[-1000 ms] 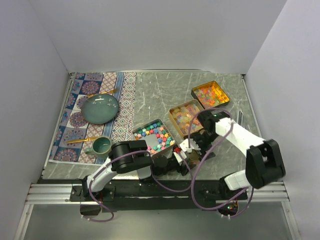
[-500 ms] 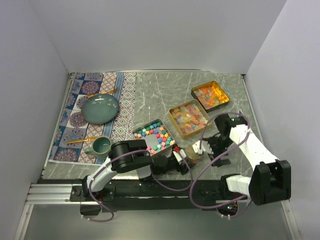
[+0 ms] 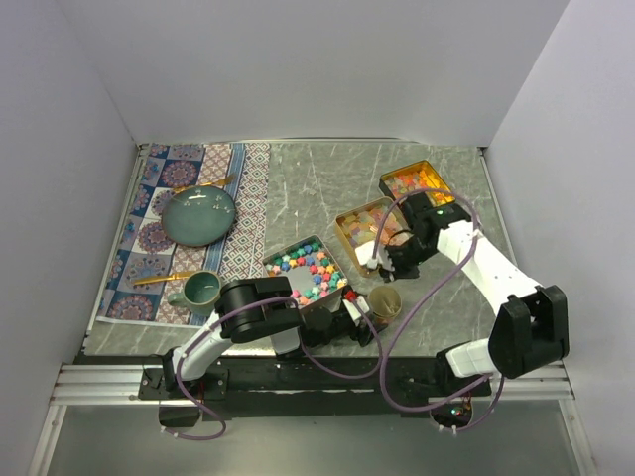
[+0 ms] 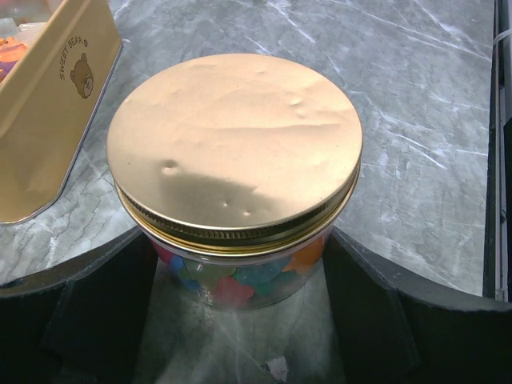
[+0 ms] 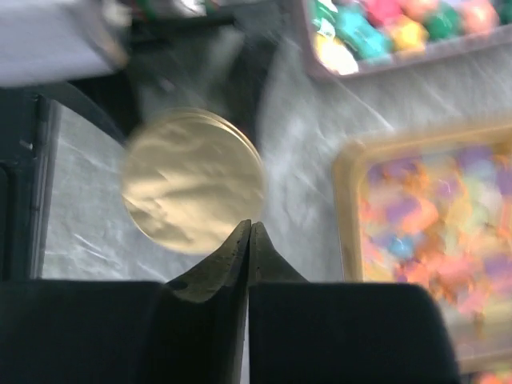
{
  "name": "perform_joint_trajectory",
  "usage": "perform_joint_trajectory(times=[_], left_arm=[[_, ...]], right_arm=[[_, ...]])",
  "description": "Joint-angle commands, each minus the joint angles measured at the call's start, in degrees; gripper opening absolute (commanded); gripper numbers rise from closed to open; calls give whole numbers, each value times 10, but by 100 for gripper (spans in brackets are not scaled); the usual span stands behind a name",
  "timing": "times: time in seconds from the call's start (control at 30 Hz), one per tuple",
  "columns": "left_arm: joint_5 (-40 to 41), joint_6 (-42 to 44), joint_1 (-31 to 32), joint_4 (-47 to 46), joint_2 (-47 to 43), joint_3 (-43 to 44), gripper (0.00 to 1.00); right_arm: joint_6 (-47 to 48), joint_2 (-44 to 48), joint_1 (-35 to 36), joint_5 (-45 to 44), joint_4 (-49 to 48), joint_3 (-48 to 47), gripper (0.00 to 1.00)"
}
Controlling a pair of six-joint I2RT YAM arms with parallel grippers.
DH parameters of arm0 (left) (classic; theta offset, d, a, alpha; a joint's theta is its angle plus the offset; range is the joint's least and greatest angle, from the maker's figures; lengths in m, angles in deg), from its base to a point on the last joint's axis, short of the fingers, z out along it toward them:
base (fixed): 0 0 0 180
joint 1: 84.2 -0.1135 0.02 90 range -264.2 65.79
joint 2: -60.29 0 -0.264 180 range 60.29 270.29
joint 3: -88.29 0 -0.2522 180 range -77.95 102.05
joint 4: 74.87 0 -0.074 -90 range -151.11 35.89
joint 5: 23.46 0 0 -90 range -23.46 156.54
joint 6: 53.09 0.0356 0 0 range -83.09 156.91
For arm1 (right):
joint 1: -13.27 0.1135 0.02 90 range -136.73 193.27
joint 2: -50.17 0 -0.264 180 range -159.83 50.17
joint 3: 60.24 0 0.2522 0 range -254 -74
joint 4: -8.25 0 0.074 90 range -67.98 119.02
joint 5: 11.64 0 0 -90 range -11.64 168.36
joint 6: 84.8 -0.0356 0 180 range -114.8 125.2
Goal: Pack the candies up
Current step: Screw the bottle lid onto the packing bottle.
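Your table (image 3: 308,183) carries a patterned placemat (image 3: 248,198) on its left side, with a plate (image 3: 198,215) and a cup (image 3: 201,290) on it. None of that belongs to this job. Right of the mat, three open tins run in a diagonal: the star tin (image 3: 289,249) nearest your left arm, then the middle tin (image 3: 359,206), then the far tin (image 3: 402,170). All three hold loose candies (image 3: 310,266).

Close to the near corner of the middle tin, the jar (image 3: 384,300) stands upright on the table. Its gold lid (image 4: 232,152) sits flat on the threads. Through the glass under the rim you can see coloured candies (image 4: 212,280) inside.

Your left gripper (image 4: 240,268) brackets the jar with a finger against the glass on each side. It reads as a steadying hold, unchanged over the last second.

The change is on the right. A second ago your right gripper was down at the jar's mouth with its jaws spread, and half a second ago it stood off to the jar's right. Now the right gripper (image 5: 250,232) is over the near edge of the middle tin. Its fingers are pinched together on nothing, and the lid shows below it, well apart, in a blurred wrist view.

So the lid has been let go and stays on. I judge this jar not yet fully closed. What remains is for your right to go back to the lid while your left holds the jar.
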Motion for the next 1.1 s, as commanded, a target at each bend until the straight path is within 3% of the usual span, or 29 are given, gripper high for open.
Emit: perform_joint_trajectory(times=[0.0,0.33,0.47,0.63,0.67,0.7,0.83,0.87,0.9,1.07], left_arm=[[29,-24,-8,-70,39,-35,1],[36,-19,-8,-75,47,-31,1],[33,-19,-8,-74,48,-31,1],[29,-17,-7,-73,49,-32,1],[27,-18,-7,-72,50,-31,1],[25,-19,-7,-72,50,-31,1],[18,-23,-5,-67,51,-28,1],[17,-23,-5,-66,50,-28,1],[16,-24,-4,-66,49,-28,1],[19,-19,-5,-61,45,-31,1]], right_arm=[[-27,-1,34,26,-4,27,0],[-39,-8,81,-29,-66,136,0],[-88,-6,68,-30,-65,103,0],[-59,26,-7,4,18,8,0],[-39,28,-17,0,42,-2,4],[-32,30,-28,-8,50,-9,29],[14,28,-33,-34,81,-23,65],[44,28,-33,-35,89,-19,87],[64,30,-33,-32,95,-12,100],[173,56,-24,-12,67,30,100]])
